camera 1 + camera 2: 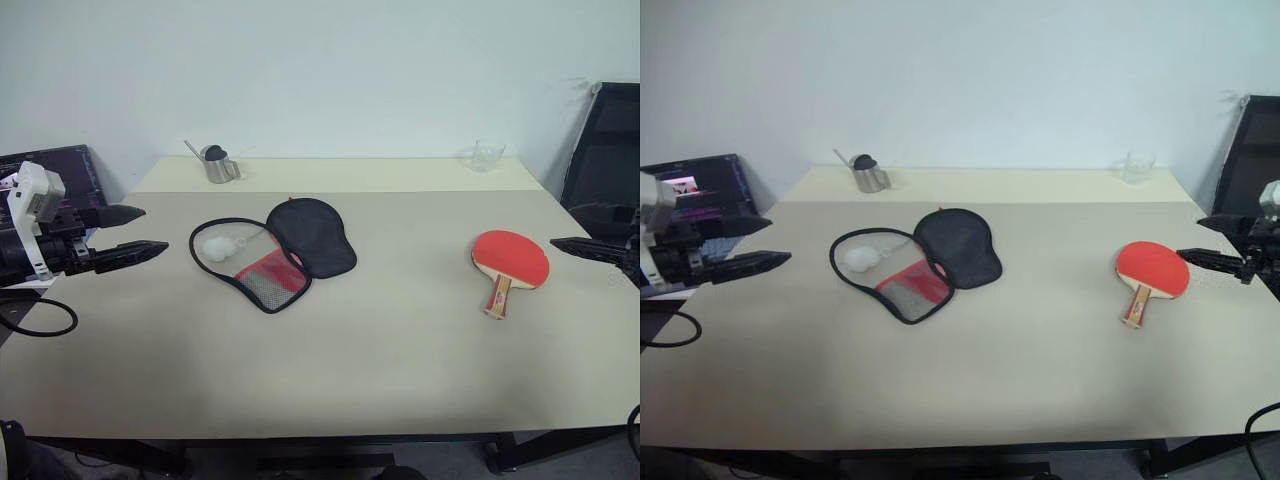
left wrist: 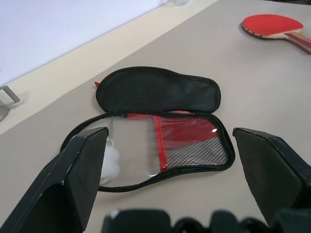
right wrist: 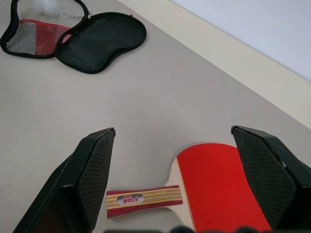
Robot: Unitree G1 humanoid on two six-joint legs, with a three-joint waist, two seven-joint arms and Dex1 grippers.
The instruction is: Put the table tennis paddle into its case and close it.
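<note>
Nearest the robot, the pale surface point(image 1: 330, 380) lies bare, and both arms hang out at its two edges, well apart from everything on it. At the left edge the left hand point(image 1: 130, 232) points inward with its two black fingers spread and nothing between them. At the right edge the right hand point(image 1: 1200, 240) is likewise released and carries nothing; its wrist view looks down past its spread fingers onto the table tennis paddle point(image 1: 508, 262), which lies flat, red face up, light wooden handle turned toward the robot, just inboard of that hand but not touched.

Farther in, toward the left of middle, the case point(image 1: 272, 256) lies unzipped and folded fully open: the mesh-and-clear-panel half nearer the left hand, the black half beside it, the two joined along one side. Something small and white sits inside behind the clear panel; what it is cannot be told.

Along the far edge stand a metal cup point(image 1: 218, 164) and a clear glass point(image 1: 487, 156).

By my reading, nothing of the task is done beyond the case being open: picking up the paddle, sliding it in and zipping shut all remain.
</note>
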